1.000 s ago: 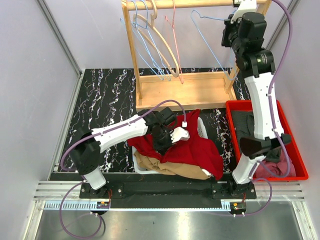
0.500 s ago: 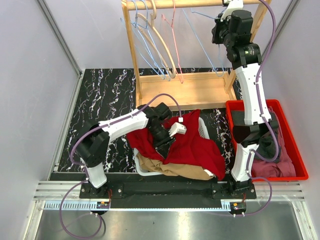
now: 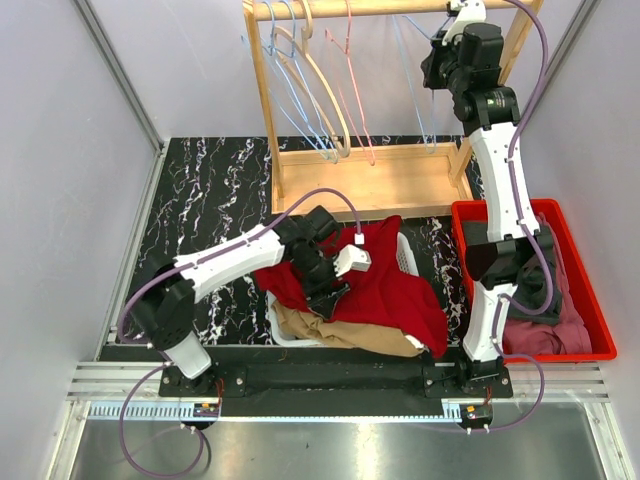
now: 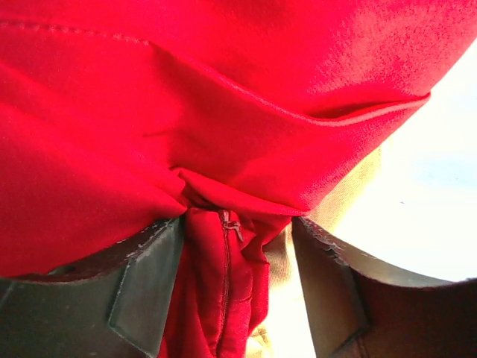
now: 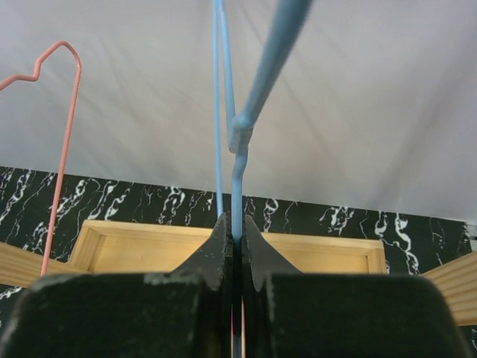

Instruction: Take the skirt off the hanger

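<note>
Two arms share the job, and both look close to done. The red skirt (image 3: 385, 290) lies heaped over the white basket (image 3: 403, 255) near the front of the tabletop (image 3: 210, 190), on top of a tan garment (image 3: 350, 340), and no hanger shows in it. The left gripper (image 4: 237, 287) sits low over that heap, released. Its jaws stand apart, with a bunched fold of the skirt's zipper seam between them. The right gripper (image 5: 232, 239) is up at the rail of the wooden rack (image 3: 262, 100), clenched on the wire of a blue hanger (image 5: 240, 142).

The step in hand seems to be letting go. The left arm should rise straight up with its jaws wide, so the zipper fold slides free and does not drag the skirt off the basket. On the right, the hook should sit squarely on the rail before the pinch eases, and clear of the pink hanger (image 5: 63, 134) beside it.

By count there is one red skirt, one tan garment, one white basket and one rack. One red bin (image 3: 600, 340) holds dark and maroon clothes. Several hangers hang on the rail in blue, pink and wood, but they overlap too much to count exactly.
</note>
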Controlling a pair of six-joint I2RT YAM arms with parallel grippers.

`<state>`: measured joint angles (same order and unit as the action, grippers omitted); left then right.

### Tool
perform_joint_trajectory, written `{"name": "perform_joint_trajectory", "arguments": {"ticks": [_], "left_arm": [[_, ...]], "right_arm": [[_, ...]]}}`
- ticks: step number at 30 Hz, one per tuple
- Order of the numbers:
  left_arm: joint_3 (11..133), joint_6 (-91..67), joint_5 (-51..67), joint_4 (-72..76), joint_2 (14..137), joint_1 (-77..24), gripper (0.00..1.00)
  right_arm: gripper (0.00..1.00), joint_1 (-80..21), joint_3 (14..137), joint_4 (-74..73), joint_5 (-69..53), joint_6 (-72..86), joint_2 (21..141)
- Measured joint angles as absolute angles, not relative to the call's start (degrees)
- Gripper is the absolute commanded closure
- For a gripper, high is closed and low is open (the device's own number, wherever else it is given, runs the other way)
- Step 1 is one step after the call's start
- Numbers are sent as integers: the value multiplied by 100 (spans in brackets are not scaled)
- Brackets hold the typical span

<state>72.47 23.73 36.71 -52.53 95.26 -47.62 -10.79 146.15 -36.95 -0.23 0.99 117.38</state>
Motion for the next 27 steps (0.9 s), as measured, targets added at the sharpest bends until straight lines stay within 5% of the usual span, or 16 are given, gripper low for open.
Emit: {"name": "perform_joint_trajectory", "arguments": {"ticks": [12,15,23,27], "left_arm": [[8471,2375,2231,-5181,8018,-4689,19],[8768,2353,2156,-5172,7754,-4678,18],[8816,2244,1992,-5430,7605,-4678,18],[8958,2241,1898,-5529,7526,-4602,18]], "right_arm": [[94,-1059,13373,-3326,-117,211,10914],[74,-1059,13216,-3326,-113,259,10744],[65,-1059,12722,-3291,-95,351,10401],[52,-1059,12333,-3271,-45,379,10208]]}}
